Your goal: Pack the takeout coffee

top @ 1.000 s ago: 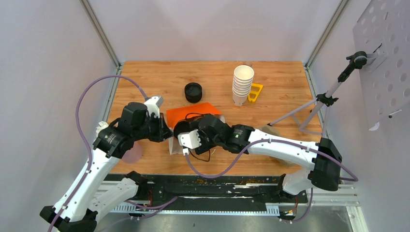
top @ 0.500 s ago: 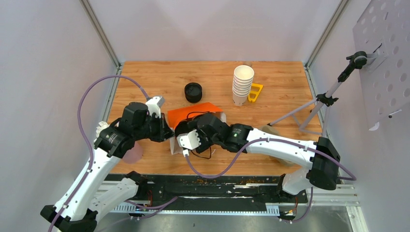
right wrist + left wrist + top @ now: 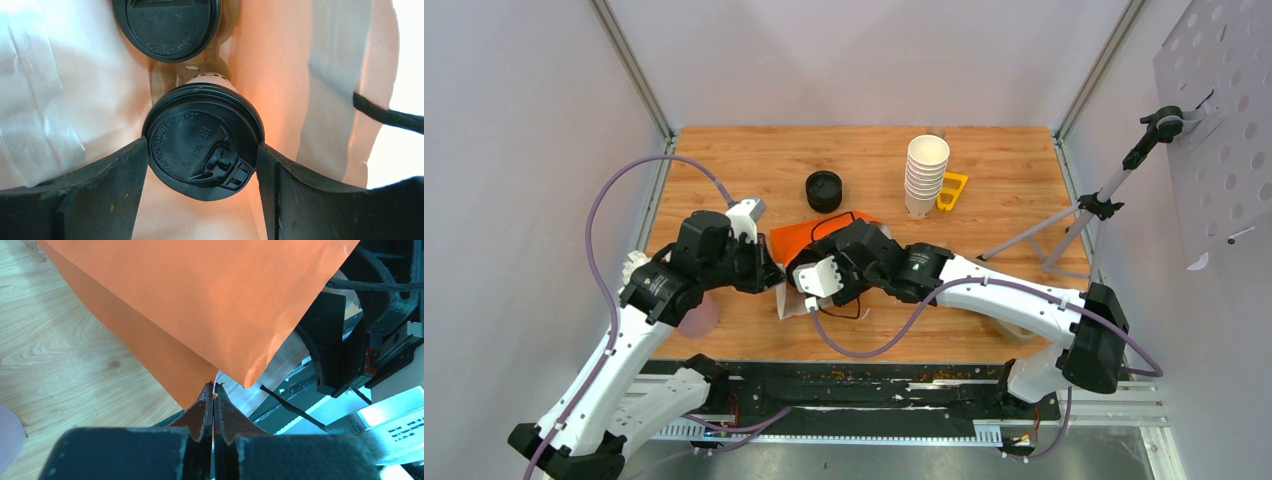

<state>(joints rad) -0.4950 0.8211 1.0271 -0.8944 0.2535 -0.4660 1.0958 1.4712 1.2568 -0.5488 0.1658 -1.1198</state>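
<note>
A black-lidded cup stands beside a second cup, seemingly inside the bag

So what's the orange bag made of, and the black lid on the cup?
The orange bag looks like paper: it is matte, with sharp folds and creases. The black lid looks like moulded plastic: it is smooth and slightly shiny, with raised lettering and a sip tab.

Two lidded cups, one orange bag, one white cup stack, one pink cup, one black tub, one yellow piece.
</note>
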